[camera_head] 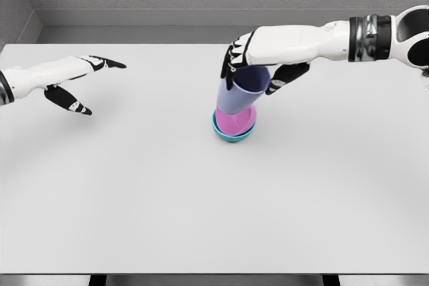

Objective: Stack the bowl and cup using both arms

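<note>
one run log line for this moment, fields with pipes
right hand: shut on cup | cup: tilted, base in bowl | left hand: open, holds nothing, far left over table

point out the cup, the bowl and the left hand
cup point(238, 95), head view, on its lavender side wall
bowl point(234, 137), head view, on its teal front rim
left hand point(79, 82), head view, on the middle of the open hand

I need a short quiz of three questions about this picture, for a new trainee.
1. True or false: the left robot hand holds the cup.
2. The cup's base is in: A) the bowl B) the bare table.
3. Is the cup upright or tilted?

Key: 1. False, the right robot hand grips it; the left is open and apart. 2. A. 3. Tilted.
</note>
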Tool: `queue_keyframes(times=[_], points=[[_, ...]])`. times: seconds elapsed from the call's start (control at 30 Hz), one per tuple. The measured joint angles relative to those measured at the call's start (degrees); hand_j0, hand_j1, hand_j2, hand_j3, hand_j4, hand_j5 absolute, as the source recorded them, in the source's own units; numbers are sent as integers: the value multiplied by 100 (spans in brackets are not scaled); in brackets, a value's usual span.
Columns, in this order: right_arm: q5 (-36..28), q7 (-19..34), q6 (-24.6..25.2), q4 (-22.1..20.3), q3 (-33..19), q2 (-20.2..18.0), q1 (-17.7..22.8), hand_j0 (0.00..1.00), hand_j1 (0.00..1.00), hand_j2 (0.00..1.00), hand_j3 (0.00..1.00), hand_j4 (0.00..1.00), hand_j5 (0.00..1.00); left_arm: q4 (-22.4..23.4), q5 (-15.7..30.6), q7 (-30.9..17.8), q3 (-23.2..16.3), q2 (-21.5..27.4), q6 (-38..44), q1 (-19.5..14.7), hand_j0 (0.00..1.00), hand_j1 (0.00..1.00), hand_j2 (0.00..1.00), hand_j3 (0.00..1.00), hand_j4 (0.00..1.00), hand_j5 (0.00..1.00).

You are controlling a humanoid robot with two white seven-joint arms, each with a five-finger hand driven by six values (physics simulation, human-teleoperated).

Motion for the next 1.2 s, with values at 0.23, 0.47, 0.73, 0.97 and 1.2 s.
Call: queue_keyframes(times=[0.23, 0.47, 0.73, 0.97, 1.2], points=[[183, 0, -1, 6, 18, 97, 18, 57, 57, 57, 57, 57, 57, 0, 4, 0, -12, -5, 0, 0, 100, 100, 100, 100, 100, 100], [328, 0, 0, 75, 20, 173, 35, 57, 57, 57, 57, 57, 57, 0, 4, 0, -17, -7, 0, 0, 100, 100, 100, 100, 100, 100], [446, 0, 0, 197, 11, 202, 62, 57, 57, 57, 57, 57, 57, 0, 4, -1, -25, -8, 0, 9, 100, 100, 100, 100, 100, 100], [487, 0, -1, 260, 3, 199, 88, 57, 57, 57, 57, 57, 57, 0, 4, -4, -35, -8, 0, 9, 100, 100, 100, 100, 100, 100], [498, -4, -1, 326, 1, 204, 97, 59, 59, 59, 59, 59, 59, 0, 4, -8, -44, -8, 0, 9, 100, 100, 100, 100, 100, 100]])
